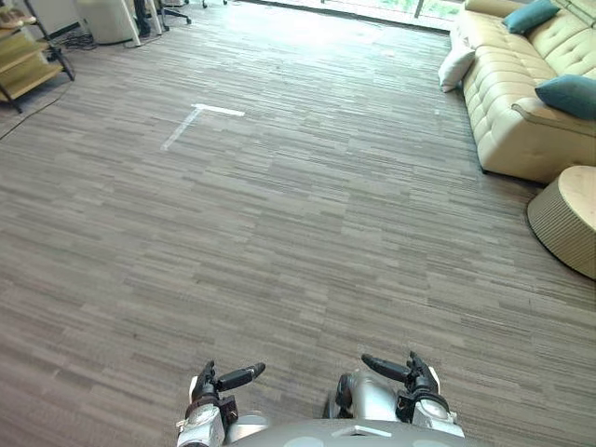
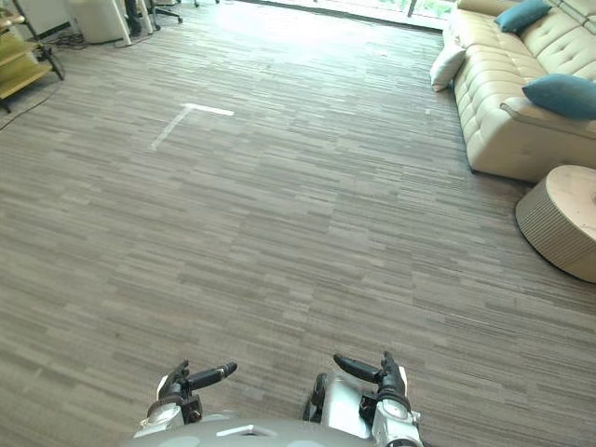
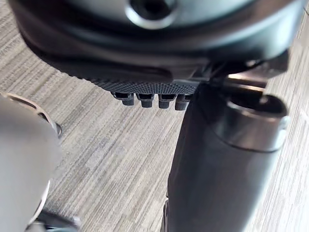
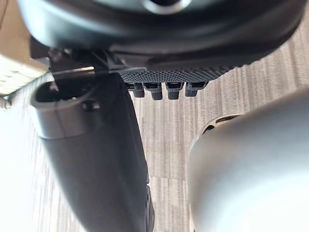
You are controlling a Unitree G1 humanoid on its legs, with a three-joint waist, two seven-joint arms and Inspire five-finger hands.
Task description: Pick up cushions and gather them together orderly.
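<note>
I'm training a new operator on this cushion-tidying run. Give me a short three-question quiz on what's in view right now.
1. True or false: the left hand or the right hand holds a cushion.
2. The white cushion is: A) on the floor, leaning against the sofa; B) on the sofa's seat; C) in the right hand.
3. How many teal cushions rest on the sofa?
Key: 1 false; 2 A; 3 two.

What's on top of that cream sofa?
Two teal cushions lie on the sofa: one by its near armrest, one farther back. A white cushion leans against its front. The rest of the seat in view is empty.
</note>
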